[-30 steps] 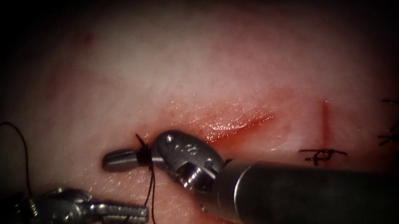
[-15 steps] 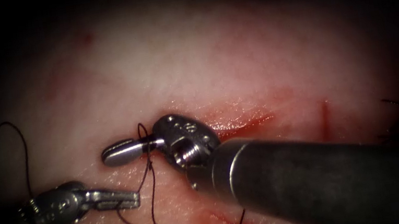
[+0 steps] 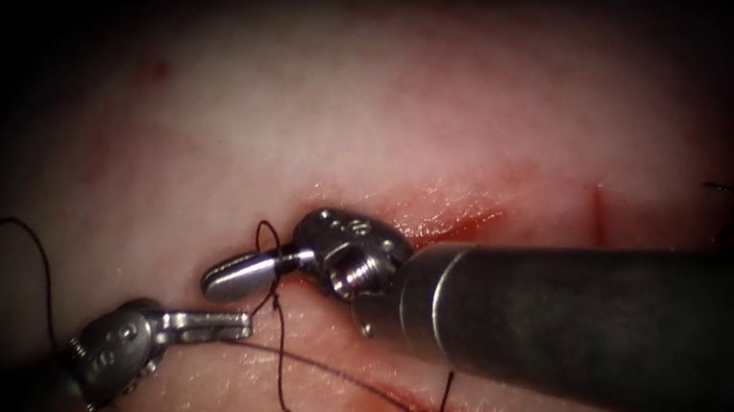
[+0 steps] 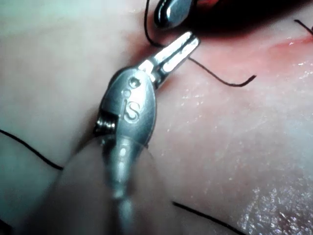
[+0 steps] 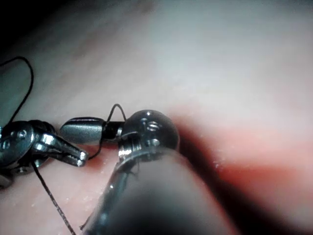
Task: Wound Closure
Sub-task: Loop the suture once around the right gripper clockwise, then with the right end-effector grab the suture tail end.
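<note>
At the cut's (image 3: pixel 447 223) left end, thread (image 3: pixel 279 345) loops round the right tool (image 3: pixel 237 276), jaws closed. The left tool (image 3: pixel 219 323), closed, grips a taut strand. The left wrist view shows a free thread end (image 4: pixel 244 82).

- My right gripper (image 3: pixel 237 276) has smooth, rounded silver jaws behind a steel wrist with small round rivets.
- My left gripper (image 3: pixel 215 324) is silver, with ridged inner faces.
- My right shaft (image 3: pixel 597 317) is a dark grey tube.

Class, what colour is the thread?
Dark, nearly black thread, best in the endoscope view.
</note>
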Action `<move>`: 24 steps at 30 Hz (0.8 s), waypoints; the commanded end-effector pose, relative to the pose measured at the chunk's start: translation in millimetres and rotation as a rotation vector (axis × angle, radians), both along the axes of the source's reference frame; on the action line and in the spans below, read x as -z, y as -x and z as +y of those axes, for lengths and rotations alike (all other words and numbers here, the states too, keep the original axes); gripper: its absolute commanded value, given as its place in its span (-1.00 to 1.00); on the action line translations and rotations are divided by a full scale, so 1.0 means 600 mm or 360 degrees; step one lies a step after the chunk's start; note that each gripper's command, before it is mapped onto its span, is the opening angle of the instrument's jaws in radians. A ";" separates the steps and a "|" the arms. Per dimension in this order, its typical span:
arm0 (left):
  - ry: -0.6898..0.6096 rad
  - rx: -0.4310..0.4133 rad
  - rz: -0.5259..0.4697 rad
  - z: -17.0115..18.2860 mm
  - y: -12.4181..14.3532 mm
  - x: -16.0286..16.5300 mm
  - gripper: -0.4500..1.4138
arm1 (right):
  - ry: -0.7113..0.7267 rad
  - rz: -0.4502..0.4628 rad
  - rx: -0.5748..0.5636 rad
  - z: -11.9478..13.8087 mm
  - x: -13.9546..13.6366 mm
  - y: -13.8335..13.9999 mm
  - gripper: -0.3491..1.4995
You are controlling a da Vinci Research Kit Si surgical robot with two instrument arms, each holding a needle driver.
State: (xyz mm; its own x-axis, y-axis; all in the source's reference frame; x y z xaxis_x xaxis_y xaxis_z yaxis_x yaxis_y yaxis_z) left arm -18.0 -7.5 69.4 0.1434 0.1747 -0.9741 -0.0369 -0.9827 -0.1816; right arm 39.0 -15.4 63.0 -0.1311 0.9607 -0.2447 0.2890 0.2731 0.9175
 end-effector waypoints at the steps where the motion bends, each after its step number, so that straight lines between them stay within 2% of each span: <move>1: -0.0010 0.0006 -0.0013 0.0010 0.0006 -0.0014 -1.00 | 0.0006 0.0003 0.0033 0.0000 -0.0013 -0.0014 -1.00; 7: -0.0019 0.0005 -0.0014 0.0024 0.0003 -0.0016 -1.00 | 0.0026 0.0002 0.0099 -0.0010 -0.0019 -0.0012 -1.00; 19: -0.0045 0.0036 -0.0066 0.0039 -0.0002 0.0005 -1.00 | 0.0263 0.0017 0.0491 -0.0056 -0.0022 -0.0009 -1.00; 24: -0.0048 0.0027 -0.0074 0.0036 -0.0007 0.0013 -1.00 | 0.0289 0.0018 0.0524 -0.0059 -0.0011 0.0004 -1.00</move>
